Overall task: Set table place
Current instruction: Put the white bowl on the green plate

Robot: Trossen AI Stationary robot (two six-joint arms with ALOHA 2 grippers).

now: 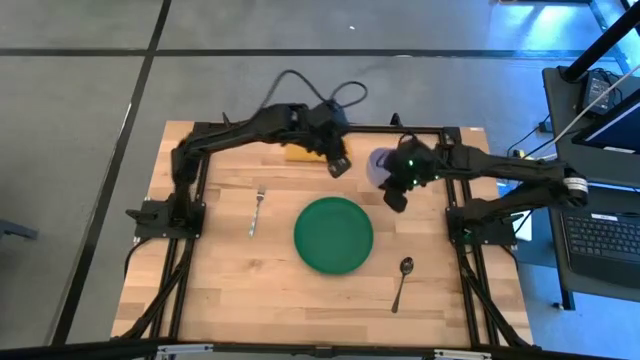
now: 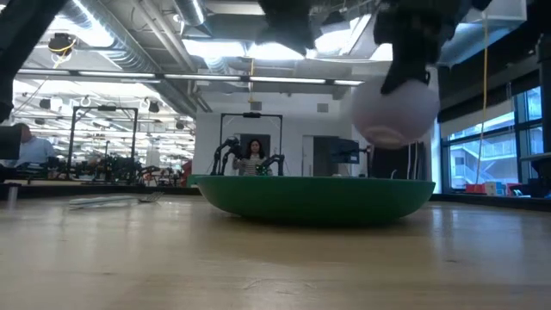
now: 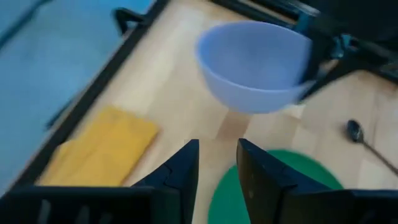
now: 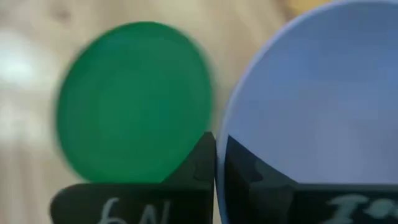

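On the butcher-block surface [image 1: 210, 290], the fork [image 1: 257, 212] lies left of the green plate [image 1: 333, 235], as a setting wants. The left claw [image 1: 339, 166] waits near the yellow cloth [image 1: 300, 154], fingers slightly parted, empty. The right claw [image 1: 394, 197] pinches the lilac bowl [image 1: 380, 166] by its rim, held aloft. The spoon [image 1: 402, 281] lies right of the plate.

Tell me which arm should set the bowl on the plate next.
Right, most likely. The right gripper is shut on the rim of the lilac bowl, held in the air beside the green plate. The left gripper hangs empty nearby, fingers slightly apart.
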